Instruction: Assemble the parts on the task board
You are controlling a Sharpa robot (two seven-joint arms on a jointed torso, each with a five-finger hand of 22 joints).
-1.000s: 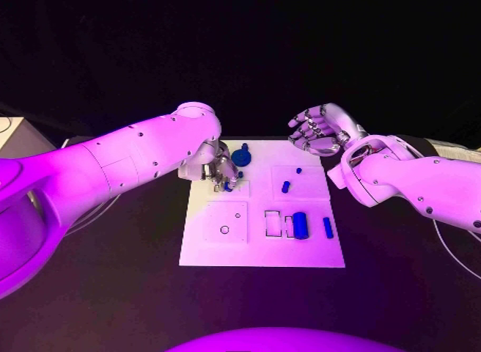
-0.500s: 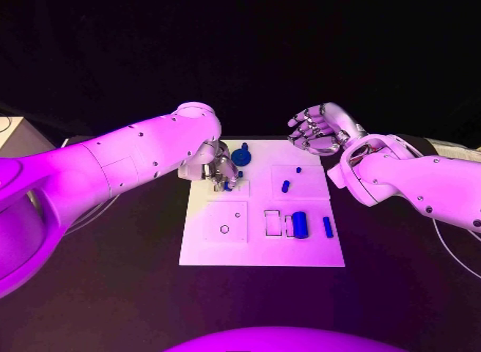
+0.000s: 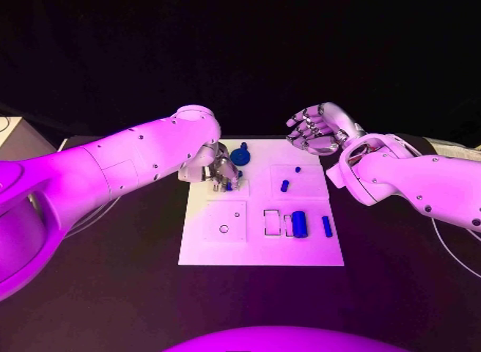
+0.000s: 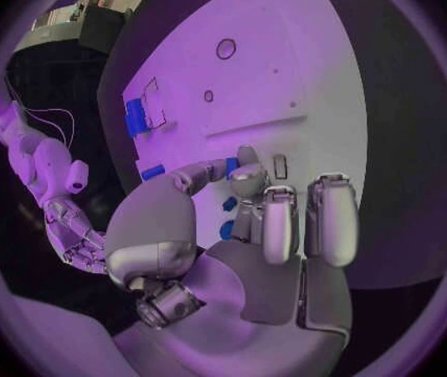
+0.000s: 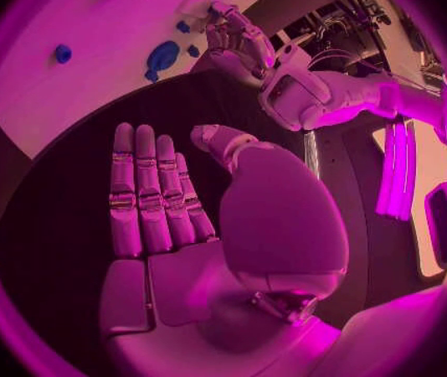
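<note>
The task board (image 3: 262,246), a white plate, lies in the middle of the black table (image 3: 114,293). The left hand (image 3: 213,170) is lowered over the board's far left corner, and a small blue part (image 4: 231,167) is seen in the left wrist view pinched between its thumb and a fingertip, the other fingers (image 4: 283,224) being curled and side by side. Two more small blue pieces (image 4: 228,203) are seen just below that pinch, against the board.

A blue disc-shaped part (image 3: 240,155) lies close to the board's far edge, just beside the left hand. Near the middle of the board's far half, a short blue peg (image 3: 285,186) is found, with a tiny blue piece (image 3: 298,170) a little beyond it. Toward the near right part of the board, a blue cylinder (image 3: 299,224) rests beside a rectangular outline (image 3: 272,223), and a slim blue bar (image 3: 326,226) lies close to the right edge. A small round hole (image 3: 224,229) is marked within a square outline on the near left part.

The right hand (image 3: 319,129) is held above the table just beyond the board's far right corner, palm open, its fingers (image 5: 151,188) extended together and nothing grasped.
</note>
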